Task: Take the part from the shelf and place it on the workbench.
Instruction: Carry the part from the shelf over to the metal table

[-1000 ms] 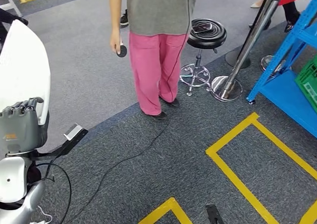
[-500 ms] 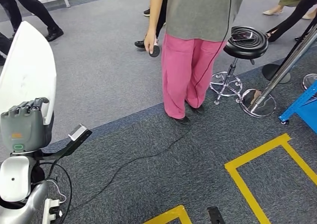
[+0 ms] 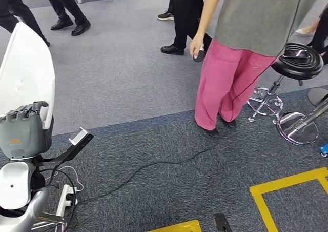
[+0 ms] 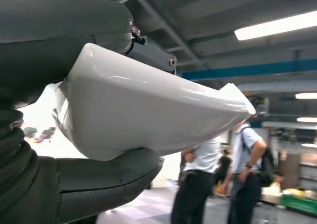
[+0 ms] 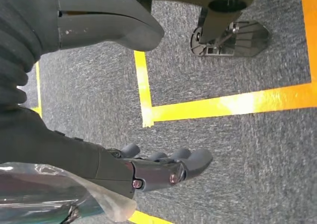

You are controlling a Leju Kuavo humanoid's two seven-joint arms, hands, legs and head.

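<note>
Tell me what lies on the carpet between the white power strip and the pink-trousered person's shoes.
In the head view a thin black cable runs across dark carpet from the power strip toward the person's shoes.

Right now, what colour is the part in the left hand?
White, glossy. The part shows best in the left wrist view, gripped by the left hand.

Even overhead light; ceiling strips [image 4: 276, 25] glare, background people blurred.

An industrial workshop: yellow floor tape [image 3: 288, 183] on grey carpet [image 3: 162, 139], exposed ceiling with strip lights [image 4: 276, 25].
</note>
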